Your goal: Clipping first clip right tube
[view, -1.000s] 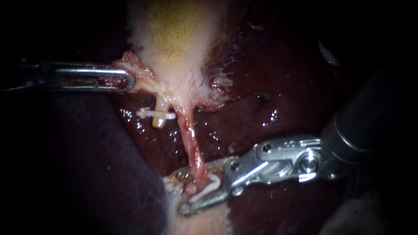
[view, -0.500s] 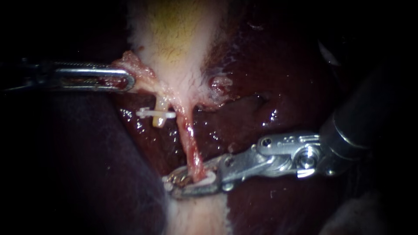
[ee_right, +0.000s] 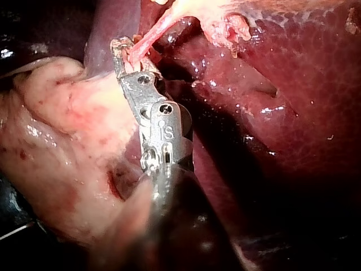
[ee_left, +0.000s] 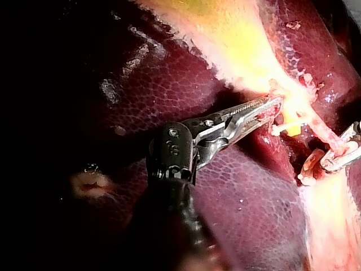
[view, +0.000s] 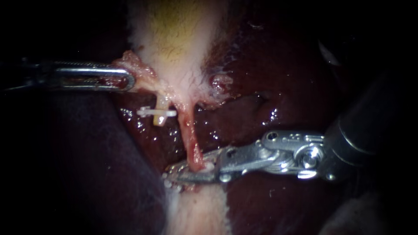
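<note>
**Endoscope view, with both wrist views.** Over the last second the right instrument (view: pixel 174 176) has brought its jaws together. One second ago they gaped wide about the right tube (view: pixel 190 135), with a white clip plain between them. Half a second ago they were half closed. Now they lie almost together, pressing the tube from both sides at its lower end, just above the pale fatty tissue (view: pixel 198 213). Of the loaded clip (view: pixel 210 166) only a small white speck shows, near the jaws' hinge. The right tube has not shifted: it runs taut and pink from the gallbladder (view: pixel 174 39) down into the jaws. The left instrument (view: pixel 129 81) is unchanged, its jaws closed on a reddish fold at the gallbladder's edge.

Just left of the right tube lies the left tube (view: pixel 161 103), a short yellowish stump crossed by a white clip (view: pixel 156 113). Dark, glistening liver (view: pixel 270 82) lies behind both tubes. The right instrument's dark shaft covers part of the liver at the right.

In the left wrist view, the serrated jaws of the left instrument (ee_left: pixel 269 107) meet pale tissue, with the white clip (ee_left: pixel 282 129) just beyond their tips.

In the right wrist view, the right instrument (ee_right: pixel 125 53) clasps the right tube (ee_right: pixel 151 35). Pale fatty tissue (ee_right: pixel 56 113) lies on one side of it and liver (ee_right: pixel 304 84) on the other.
</note>
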Controlling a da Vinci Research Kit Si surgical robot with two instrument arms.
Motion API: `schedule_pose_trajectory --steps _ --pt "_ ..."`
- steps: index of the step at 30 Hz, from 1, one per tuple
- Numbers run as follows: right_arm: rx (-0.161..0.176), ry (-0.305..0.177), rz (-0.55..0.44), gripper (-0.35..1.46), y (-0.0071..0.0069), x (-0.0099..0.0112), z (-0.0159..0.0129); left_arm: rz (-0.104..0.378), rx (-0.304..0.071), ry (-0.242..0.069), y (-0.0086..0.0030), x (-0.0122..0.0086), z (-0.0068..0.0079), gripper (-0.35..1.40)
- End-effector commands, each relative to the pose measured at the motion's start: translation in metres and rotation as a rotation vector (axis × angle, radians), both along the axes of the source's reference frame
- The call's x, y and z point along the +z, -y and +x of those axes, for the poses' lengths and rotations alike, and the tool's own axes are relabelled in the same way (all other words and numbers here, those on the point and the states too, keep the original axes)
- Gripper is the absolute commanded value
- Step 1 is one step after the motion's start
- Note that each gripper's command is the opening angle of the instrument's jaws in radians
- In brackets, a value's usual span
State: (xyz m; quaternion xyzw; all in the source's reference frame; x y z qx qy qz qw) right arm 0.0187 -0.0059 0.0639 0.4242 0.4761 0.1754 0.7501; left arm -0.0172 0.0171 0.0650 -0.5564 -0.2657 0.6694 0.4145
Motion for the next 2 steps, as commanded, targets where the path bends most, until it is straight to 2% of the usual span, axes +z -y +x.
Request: schedule_pose_trajectory --steps 1,2 --pt "0.0 0.0 0.0 -0.35 0.0 0.0001 0.0 0.0 0.0 0.0 0.0 0.0 0.0 -0.35" --pt "0.0 0.0 0.0 -0.35 0.0001 0.0001 0.0 0.0 0.0 0.0 0.0 0.0 0.0 -0.35"
